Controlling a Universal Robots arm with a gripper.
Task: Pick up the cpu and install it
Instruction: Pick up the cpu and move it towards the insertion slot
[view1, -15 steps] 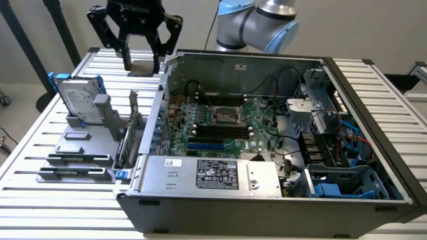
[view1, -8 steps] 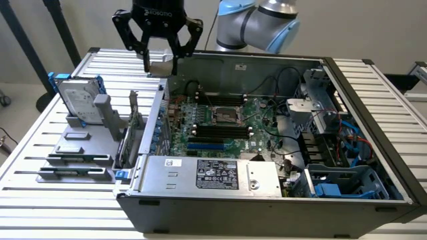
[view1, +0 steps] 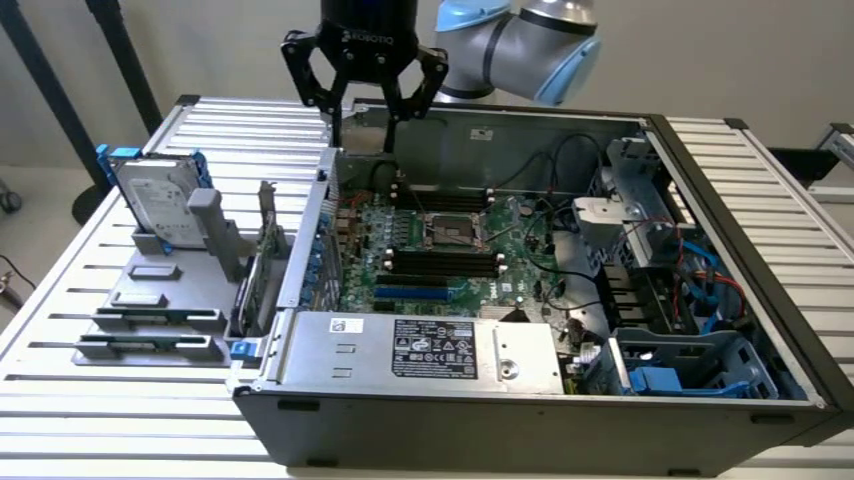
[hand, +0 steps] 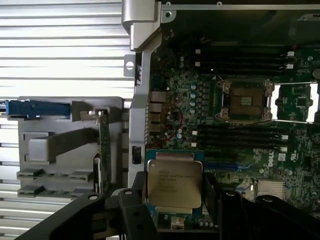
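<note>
Hanging above the far wall of the open computer case, toward the counter's far edge, the claw appears in the exterior view. The wrist view makes the grip plain: the cpu sits clamped between the fingers, well apart from the motherboard's open socket.

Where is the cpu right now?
The cpu is held in the gripper, hanging above the open computer case at its far corner on the exterior view's left, short of the open motherboard socket.
</note>
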